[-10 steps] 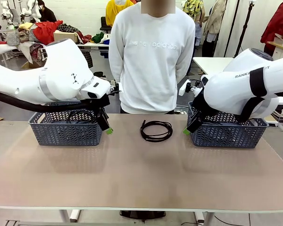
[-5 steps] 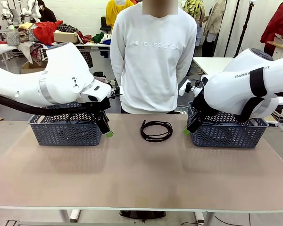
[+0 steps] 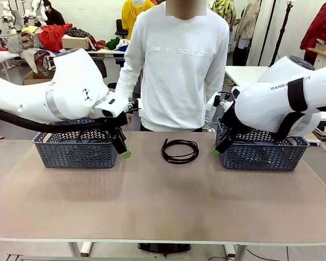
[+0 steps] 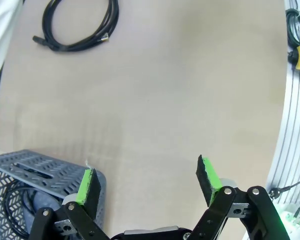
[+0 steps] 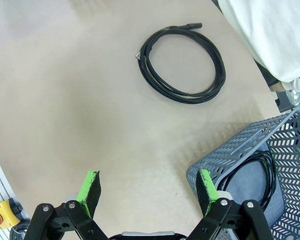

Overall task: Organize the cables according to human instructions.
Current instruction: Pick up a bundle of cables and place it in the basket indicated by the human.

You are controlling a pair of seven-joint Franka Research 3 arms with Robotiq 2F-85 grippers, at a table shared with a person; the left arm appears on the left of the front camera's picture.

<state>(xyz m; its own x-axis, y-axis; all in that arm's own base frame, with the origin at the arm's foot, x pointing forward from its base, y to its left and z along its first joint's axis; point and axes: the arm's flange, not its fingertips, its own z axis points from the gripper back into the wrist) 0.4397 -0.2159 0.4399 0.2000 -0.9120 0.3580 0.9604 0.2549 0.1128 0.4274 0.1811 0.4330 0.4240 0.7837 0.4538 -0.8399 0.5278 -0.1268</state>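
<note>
Lying between both open jaws, well apart, one coiled cable [image 3: 180,150].

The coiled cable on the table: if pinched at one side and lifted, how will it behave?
The coiled cable looks thin and untied, so it would probably sag and loosen. It seems light for its size. Its free plug ends may dangle and snag a basket rim.

A tan table [image 3: 152,201] carries one coiled cable [image 3: 180,150] between two grey baskets [image 3: 76,149] [image 3: 263,153].

Cables: three — table [image 3: 180,150], left basket [image 4: 19,206], right basket [image 5: 260,180]. Baskets: two.
</note>
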